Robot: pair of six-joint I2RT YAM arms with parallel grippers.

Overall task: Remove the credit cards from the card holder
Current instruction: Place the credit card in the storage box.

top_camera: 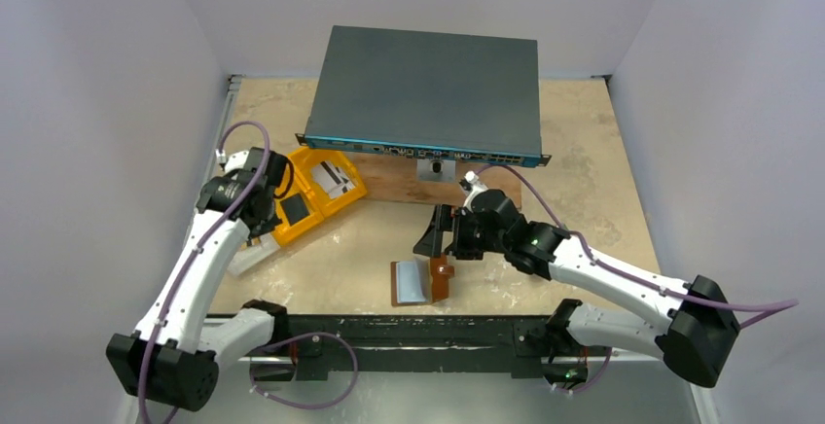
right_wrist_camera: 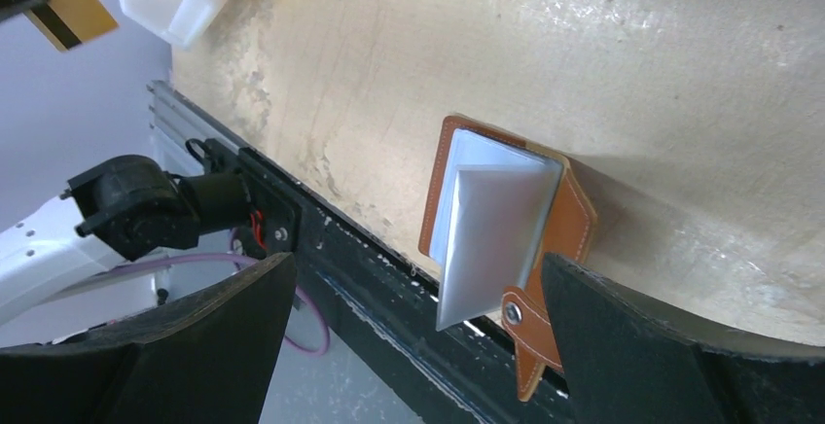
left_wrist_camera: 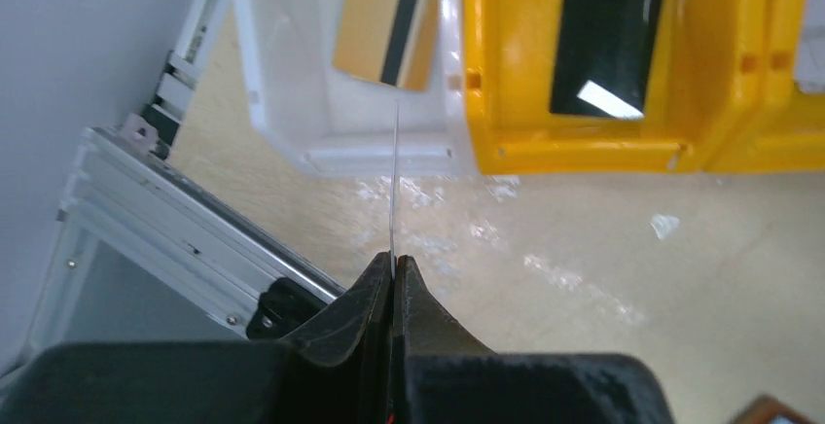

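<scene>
"So, from above, where did things sit?"

"The card holder (top_camera: 418, 283) lay open near the front edge of the table (top_camera: 584, 210), with my right gripper (top_camera: 440, 241) hovering just over it. My left gripper (top_camera: 270, 195) was off by the yellow tray (top_camera: 352, 194), where a black card (top_camera: 295, 212) and a pale card (top_camera: 334, 176) lay."

"And the left wrist?"

"My left gripper (left_wrist_camera: 393, 266) was clenched on a thin card (left_wrist_camera: 396, 181), seen edge-on, near the clear box (left_wrist_camera: 292, 113). It looked light, stiff and slick, so I judged a firm pinch on a short edge best."

"The right wrist?"

"My jaws stood wide, holding nothing, straddling the card holder (right_wrist_camera: 574, 215). Its pale pocket leaf (right_wrist_camera: 491, 239) stuck up, floppy. Whether a card sat inside, I couldn't tell. The leather looked light enough to slide, so any pull should run gently along the pocket."
</scene>
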